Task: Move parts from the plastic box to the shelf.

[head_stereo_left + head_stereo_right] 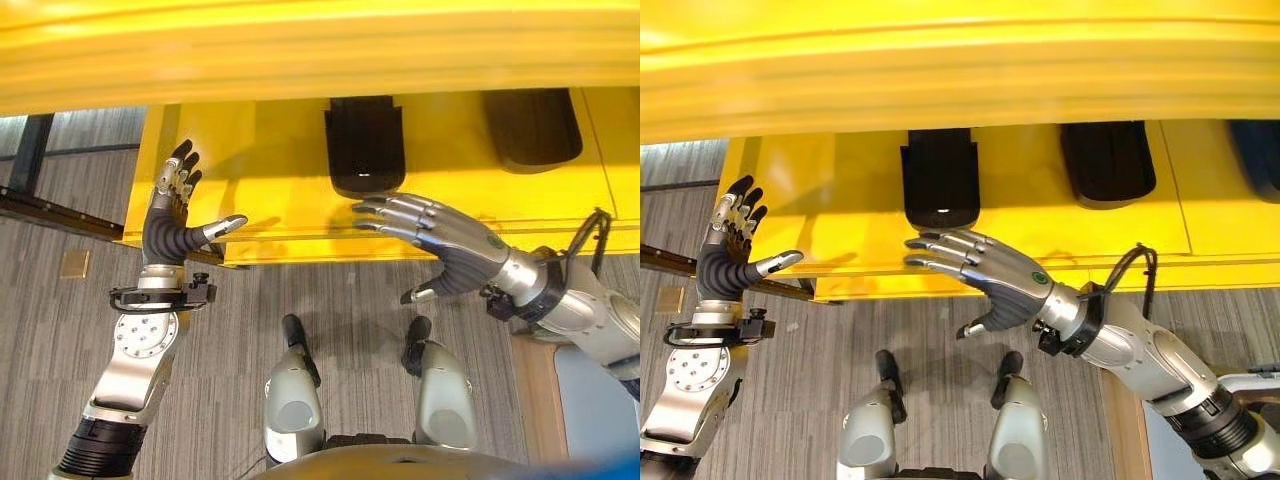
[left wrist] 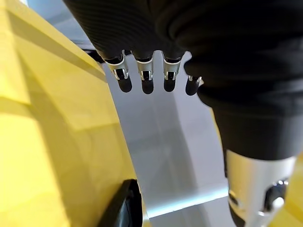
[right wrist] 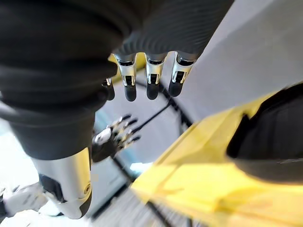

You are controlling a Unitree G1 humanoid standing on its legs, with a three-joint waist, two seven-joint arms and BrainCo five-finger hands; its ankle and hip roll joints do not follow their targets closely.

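While two black parts (image 1: 364, 145) (image 1: 532, 128) already lie on the yellow shelf (image 1: 270, 180), both hands are empty, so a placing step looks finished and the next move is likely a return to the plastic box. The right hand (image 1: 455, 245) hovers spread, palm down, at the shelf's front edge below the nearer part; the left hand (image 1: 170, 225) stands upright and spread by the shelf's left end.

Left hand (image 1: 168, 232) and right hand (image 1: 455, 247): silver fingers, dark tips, black ribbed wrist covers. Forearms silver-grey with round screwed plates; a small green dot marked the right hand's back.
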